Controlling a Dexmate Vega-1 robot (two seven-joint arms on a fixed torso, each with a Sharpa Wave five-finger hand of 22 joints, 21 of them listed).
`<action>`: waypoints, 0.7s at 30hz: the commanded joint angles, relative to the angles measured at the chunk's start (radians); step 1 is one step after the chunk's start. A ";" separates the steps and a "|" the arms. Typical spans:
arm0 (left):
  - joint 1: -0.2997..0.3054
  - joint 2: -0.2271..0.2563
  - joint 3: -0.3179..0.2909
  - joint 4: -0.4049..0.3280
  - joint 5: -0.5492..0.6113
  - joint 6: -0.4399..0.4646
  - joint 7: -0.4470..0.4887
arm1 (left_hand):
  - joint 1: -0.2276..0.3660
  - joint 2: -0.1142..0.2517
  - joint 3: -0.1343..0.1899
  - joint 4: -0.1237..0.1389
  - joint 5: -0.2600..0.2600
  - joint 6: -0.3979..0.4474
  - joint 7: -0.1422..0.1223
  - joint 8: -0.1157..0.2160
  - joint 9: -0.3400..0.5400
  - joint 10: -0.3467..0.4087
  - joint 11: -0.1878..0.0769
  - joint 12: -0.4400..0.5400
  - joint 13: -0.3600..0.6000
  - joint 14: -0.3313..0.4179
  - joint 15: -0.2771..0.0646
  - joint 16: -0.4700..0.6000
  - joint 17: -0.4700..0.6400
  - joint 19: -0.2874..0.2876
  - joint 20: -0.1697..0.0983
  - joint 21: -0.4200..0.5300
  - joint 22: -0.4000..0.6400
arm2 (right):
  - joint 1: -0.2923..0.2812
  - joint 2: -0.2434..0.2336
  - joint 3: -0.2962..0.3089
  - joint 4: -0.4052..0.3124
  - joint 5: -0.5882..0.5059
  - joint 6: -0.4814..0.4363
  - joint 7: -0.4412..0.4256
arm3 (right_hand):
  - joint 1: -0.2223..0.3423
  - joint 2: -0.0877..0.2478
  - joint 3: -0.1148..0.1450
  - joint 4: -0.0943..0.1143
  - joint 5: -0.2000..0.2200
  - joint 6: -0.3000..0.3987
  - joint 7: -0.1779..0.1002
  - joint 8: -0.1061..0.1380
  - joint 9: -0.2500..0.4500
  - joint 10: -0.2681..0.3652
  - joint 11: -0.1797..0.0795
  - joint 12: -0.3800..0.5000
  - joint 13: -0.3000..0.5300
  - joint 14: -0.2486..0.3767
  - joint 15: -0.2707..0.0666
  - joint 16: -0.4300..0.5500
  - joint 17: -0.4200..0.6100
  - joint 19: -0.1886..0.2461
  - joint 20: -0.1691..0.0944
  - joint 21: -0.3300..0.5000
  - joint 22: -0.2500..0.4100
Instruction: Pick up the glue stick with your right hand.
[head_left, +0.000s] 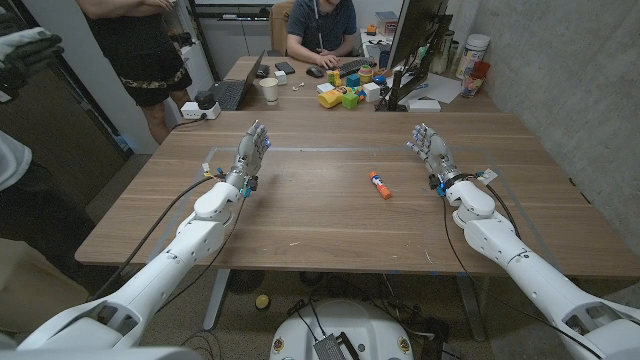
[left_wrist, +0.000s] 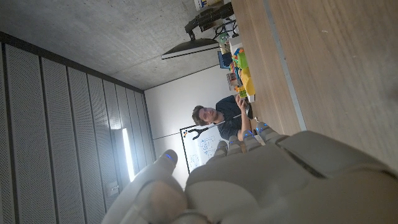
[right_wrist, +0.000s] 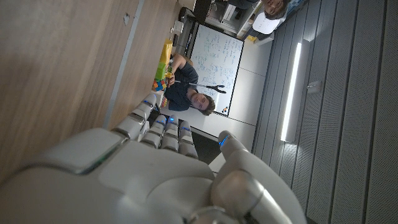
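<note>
Head view first: your right hand (head_left: 428, 146) stands on its edge at the table's (head_left: 300, 215) right side, fingers spread and holding nothing, which reads as a waiting pose before the reach. The glue stick (head_left: 379, 184) lies on its side on the bare wood between the two hands, nearer your right one, slanted, with its orange cap toward you. Your left hand (head_left: 253, 148) mirrors the right on the far side, fingers apart and holding nothing, well clear of the stick, so it should not crowd you. Open wood surrounds the stick on every side; the toy blocks (head_left: 343, 92), the cup (head_left: 269, 90) and the monitor (head_left: 408, 45) sit well behind it, and the near edge is a good way off. A low sweep inward from the right looks unobstructed to me.

Left wrist view: you see the back of your left hand (left_wrist: 273, 180), fingers reaching out and grasping nothing, beside the wood, with a seated person (left_wrist: 217, 118) beyond.

Right wrist view: the back of your right hand (right_wrist: 149, 168) shows its fingers extended side by side, thumb apart, nothing pinched, close to the tabletop.
</note>
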 joint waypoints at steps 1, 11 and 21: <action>0.015 0.003 -0.004 -0.012 -0.004 -0.002 -0.002 | 0.000 0.129 0.006 0.000 0.006 -0.091 0.004 0.005 0.003 -0.152 0.006 0.005 0.002 -0.216 0.001 0.007 0.001 -0.074 0.002 0.004 0.005 | -0.028 0.068 0.080 -0.018 -0.078 -0.032 0.022 | 0.003 0.043 0.007 0.000 0.005 0.007 -0.001 0.005 0.004 0.009 0.002 0.006 0.005 0.009 0.000 0.005 0.005 0.010 0.000 0.007 0.005; 0.009 -0.003 -0.003 0.000 -0.007 -0.003 -0.013 | 0.000 0.129 0.006 0.000 0.007 -0.090 0.003 0.004 0.003 -0.152 0.006 0.004 0.002 -0.215 0.001 0.006 0.001 -0.074 0.002 0.003 0.005 | -0.006 0.118 0.110 0.020 -0.142 0.018 0.032 | 0.011 0.031 0.002 -0.013 0.002 0.014 -0.003 0.006 0.004 0.020 0.006 0.009 0.005 0.015 0.002 0.006 0.002 0.016 0.003 0.008 0.005; 0.002 -0.009 -0.002 0.014 -0.008 -0.008 -0.020 | 0.000 0.128 0.005 0.000 0.007 -0.090 0.003 0.004 0.003 -0.151 0.006 0.004 0.002 -0.215 0.002 0.006 0.001 -0.074 0.003 0.002 0.004 | -0.020 0.108 0.126 -0.026 -0.199 0.047 -0.014 | 0.017 0.030 0.002 -0.021 0.002 0.024 -0.004 0.009 0.005 0.029 0.004 0.011 0.006 0.021 0.001 0.007 0.001 0.018 0.003 0.008 0.005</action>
